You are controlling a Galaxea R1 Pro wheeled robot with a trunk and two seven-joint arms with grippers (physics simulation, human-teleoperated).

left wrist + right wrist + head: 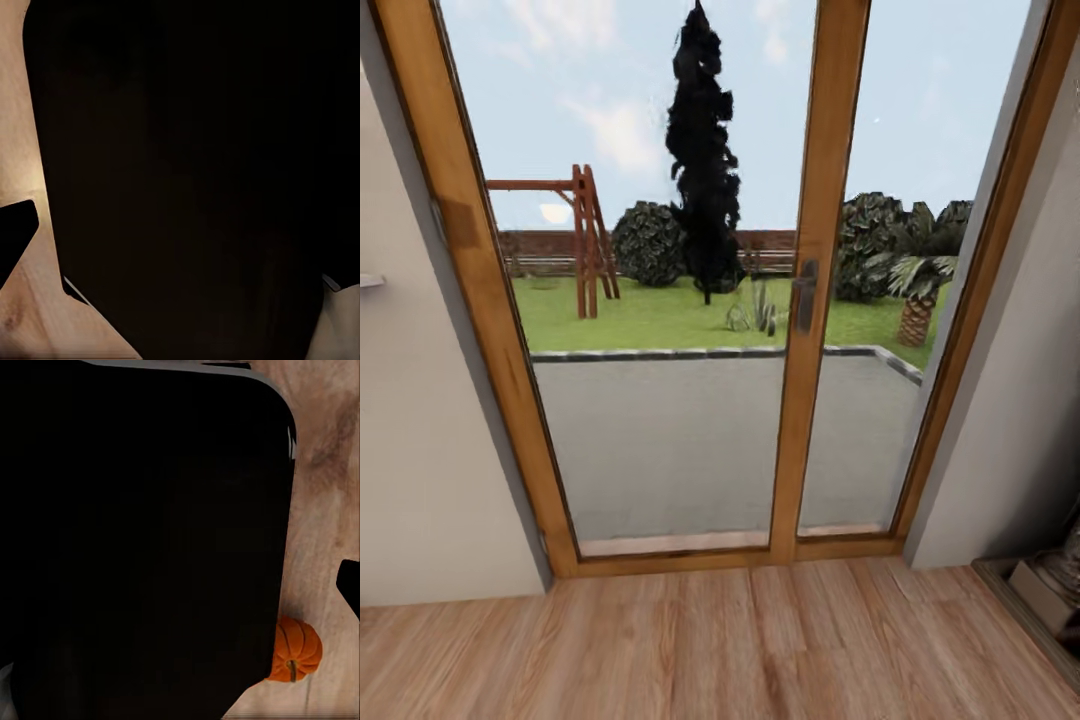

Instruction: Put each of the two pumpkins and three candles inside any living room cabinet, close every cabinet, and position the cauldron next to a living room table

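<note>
One pumpkin [295, 649], bright orange with a short stem, lies on the light wood floor [322, 495] in the right wrist view. It is half tucked behind the edge of a large black body [142, 547]. A black fingertip [350, 585] of my right gripper juts in at the frame's edge, apart from the pumpkin. In the left wrist view a black fingertip [15, 232] of my left gripper shows against the floor beside another large black body [187, 180]. The candles, the cabinet and the cauldron are out of view.
The head view faces wood-framed glass doors [800, 300] with a dark handle [805, 295], looking out on a patio and garden. Grey walls [420, 450] flank them. Plank floor [710, 640] lies in front. A stone-coloured object [1050, 590] sits at the lower right corner.
</note>
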